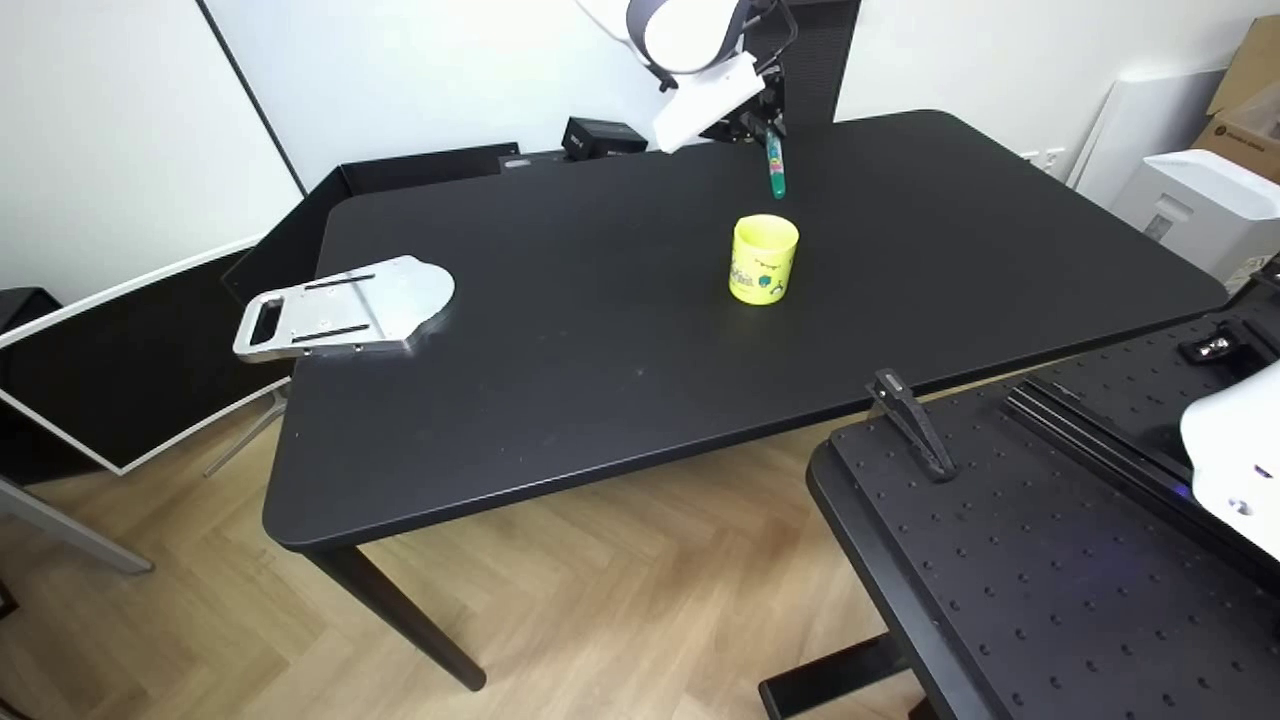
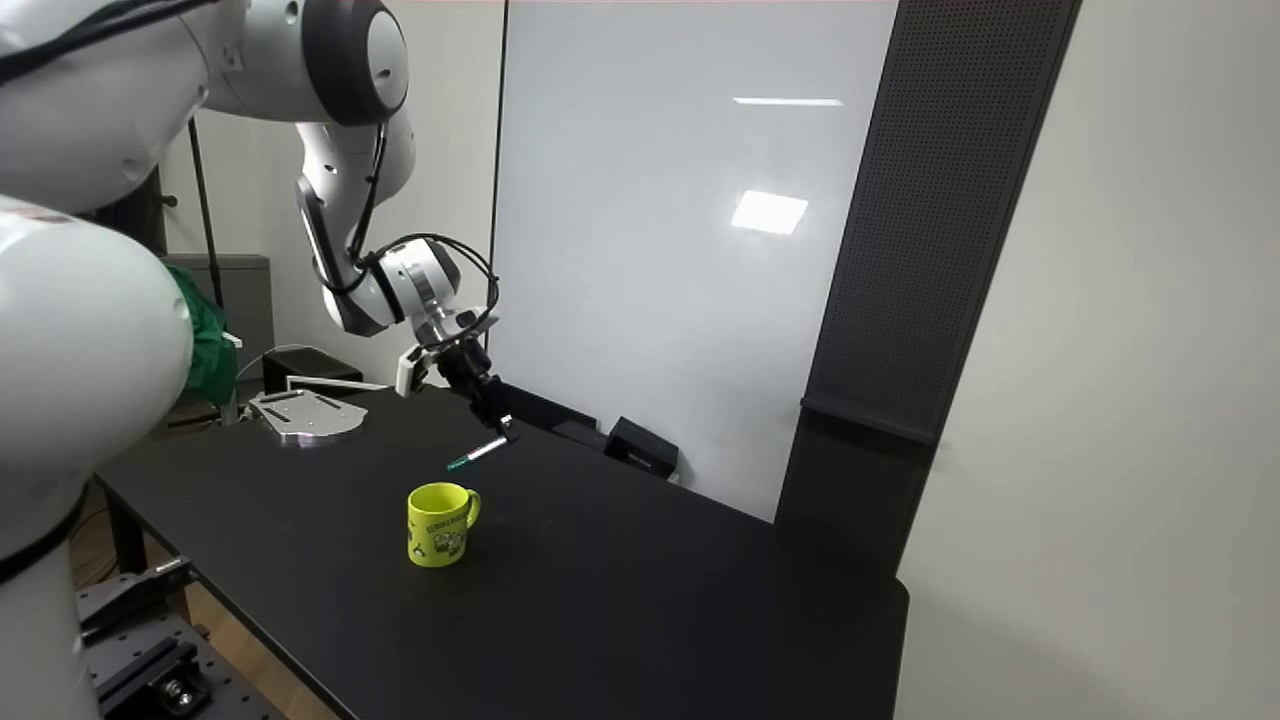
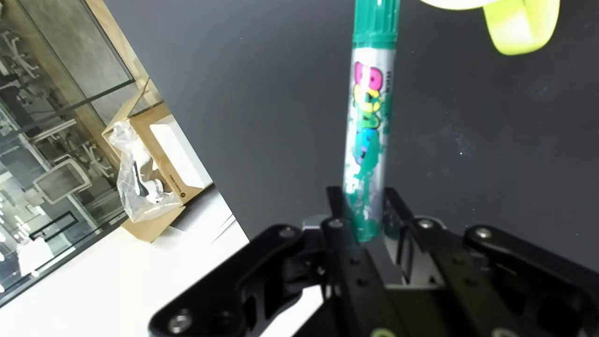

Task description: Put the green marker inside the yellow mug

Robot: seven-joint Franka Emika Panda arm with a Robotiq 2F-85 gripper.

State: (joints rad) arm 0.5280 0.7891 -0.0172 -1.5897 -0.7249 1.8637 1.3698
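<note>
My gripper (image 3: 362,199) is shut on one end of the green marker (image 3: 367,117), a white-bodied pen with a teal-green cap and colourful print. In both exterior views, the gripper (image 1: 768,130) (image 2: 506,428) holds the marker (image 1: 776,168) (image 2: 480,453) above the black table, with the green cap end pointing away from the fingers and downward at a slant. The yellow mug (image 1: 760,275) stands upright on the table, and the marker is above and to one side of it, apart. The mug (image 2: 436,535) has its handle toward the gripper side. In the wrist view only the mug's handle (image 3: 520,30) and a bit of rim show.
A flat silver metal plate (image 1: 350,305) lies at one end of the black table (image 1: 560,400); it also shows in an exterior view (image 2: 308,416). A perforated black bench (image 1: 1080,560) stands beside the table. A black box (image 1: 602,138) and a whiteboard wall are behind the table.
</note>
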